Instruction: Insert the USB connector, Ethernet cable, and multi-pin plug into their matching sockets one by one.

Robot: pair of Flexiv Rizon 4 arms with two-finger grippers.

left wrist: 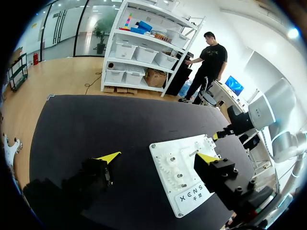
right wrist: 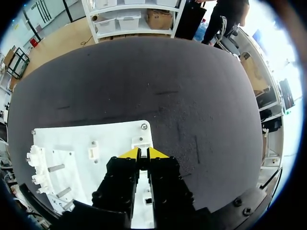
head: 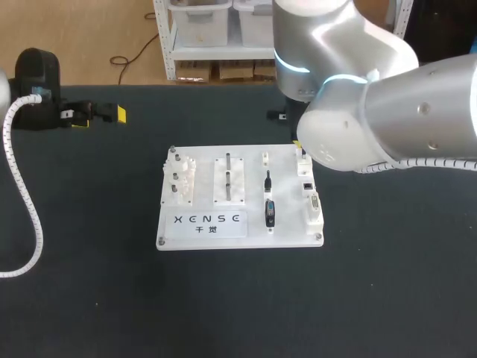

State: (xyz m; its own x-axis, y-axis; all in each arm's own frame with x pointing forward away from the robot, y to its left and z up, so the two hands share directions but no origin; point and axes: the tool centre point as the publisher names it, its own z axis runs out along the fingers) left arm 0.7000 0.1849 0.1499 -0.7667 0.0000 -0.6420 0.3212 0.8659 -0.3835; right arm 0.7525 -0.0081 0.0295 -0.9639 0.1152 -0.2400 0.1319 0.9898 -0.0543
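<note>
A white board (head: 238, 237) is seen lying flat in the middle of the dark table (head: 89, 283). A row of sockets (head: 308, 195) is fixed along the board's right edge, and white gears and pegs (head: 179, 179) are mounted at its left edge.

Between those, 2 dark plugs are held in a column of white holders – a larger black connector (head: 270, 212) nearer the front edge and a smaller black plug (head: 267, 179) just behind it. Which of the 2 is the USB connector cannot be told. Both are apart from the sockets.

The left gripper (left wrist: 158, 157) is held well to the left of the board and above the table, near its far-left part. Its jaws are spread wide and nothing is grasped between them.

The right arm (head: 387, 112) is brought in from the right, and the board's far-right corner is covered by its bulk in the head view. The right gripper (right wrist: 143, 154) is placed over that corner – its yellow fingertips (right wrist: 130, 153) are drawn almost together, with only a thin slit left between them. A white socket block (right wrist: 141, 142) is seen just ahead of the tips, near a corner screw (right wrist: 144, 126). Something thin is most likely pinched in the slit.
</note>
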